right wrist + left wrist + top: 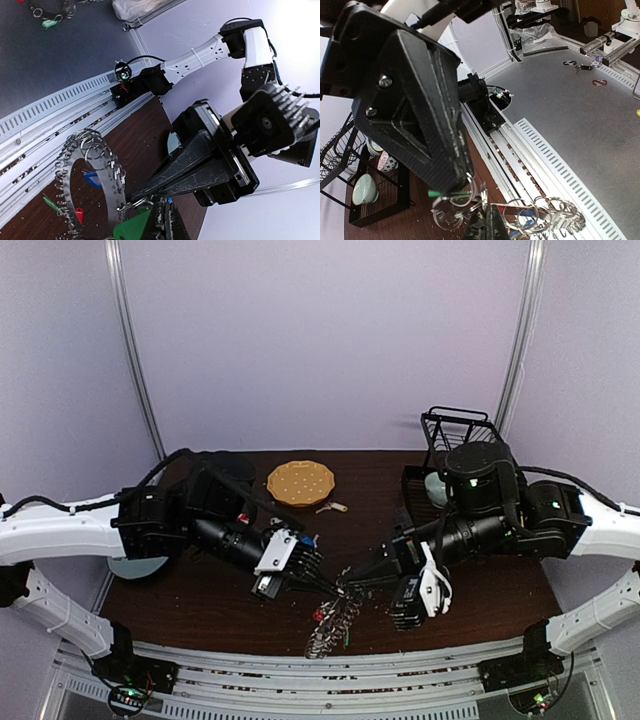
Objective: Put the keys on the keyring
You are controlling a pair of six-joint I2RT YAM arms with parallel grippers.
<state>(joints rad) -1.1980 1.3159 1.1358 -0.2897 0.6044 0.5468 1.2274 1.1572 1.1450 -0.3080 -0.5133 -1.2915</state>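
- Watching the counter's (pixel 200 608) near edge, I see left jaws and right jaws pressed together, tips almost meeting.
- The keyring (pixel 331 630) lies just edgeward of both, long axis toward that edge; neither arm nearer.

Soft even light, glare in right wrist corner

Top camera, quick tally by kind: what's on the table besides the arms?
Keyring: 1
Small loose items: a few
Yellow plate: 1
Teal dish: 1
Rack: 1
Bowl in rack: 1
Total: over 6
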